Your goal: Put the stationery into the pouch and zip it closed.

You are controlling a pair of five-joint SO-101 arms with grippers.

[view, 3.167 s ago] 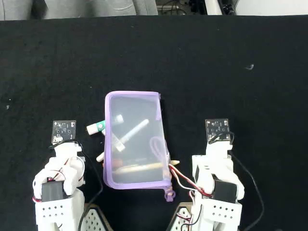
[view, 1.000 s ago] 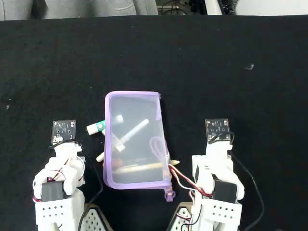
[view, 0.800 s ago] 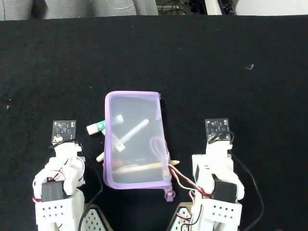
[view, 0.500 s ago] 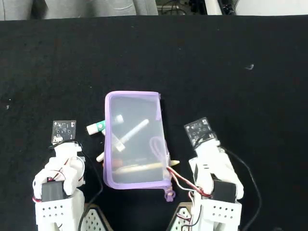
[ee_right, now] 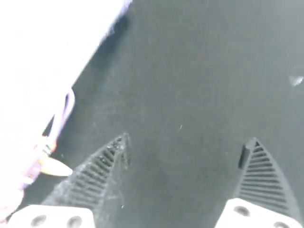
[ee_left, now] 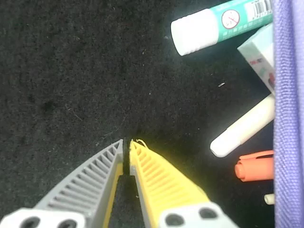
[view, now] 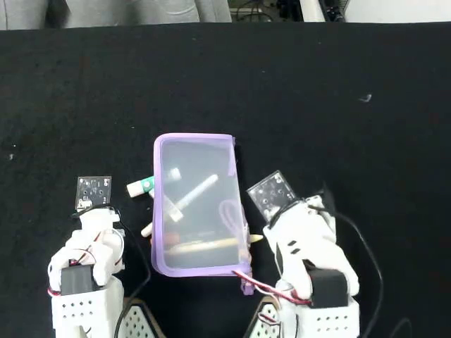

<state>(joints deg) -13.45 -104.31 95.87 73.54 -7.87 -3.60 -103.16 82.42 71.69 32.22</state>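
At the near edge of the counter (view: 380, 127), your left hand (ee_left: 127, 145) sits low over the black cloth with its fingers pressed together, gripping nothing. It is just beside the loose stationery, so it looks better placed to nudge than to pinch.

Just past its tips lie an orange pen (ee_left: 254, 166) and a white marker (ee_left: 242, 135). Beyond them are an eraser (ee_left: 259, 50) and a green-labelled glue stick (ee_left: 223, 23). All four poke out along the left side of the pouch (view: 201, 211). You cannot tell whether their hidden ends are inside it or under it.

Your right hand (ee_right: 187, 140) angles in toward the pouch's near right corner, fingers spread wide with nothing between them. It is probably lining up on the purple zip cord (ee_right: 64, 111) or the pencil tip (ee_right: 54, 166) that juts out there.

The pouch lies flat between the two arms, closer to the near edge than the far one, its long side running away from you. I'd judge the task barely begun, with items still outside and the zip likely undrawn.

Room is tight between each arm and the pouch's sides. The cloth runs on well beyond the pouch toward the far edge, so work away from yourself if you need space.
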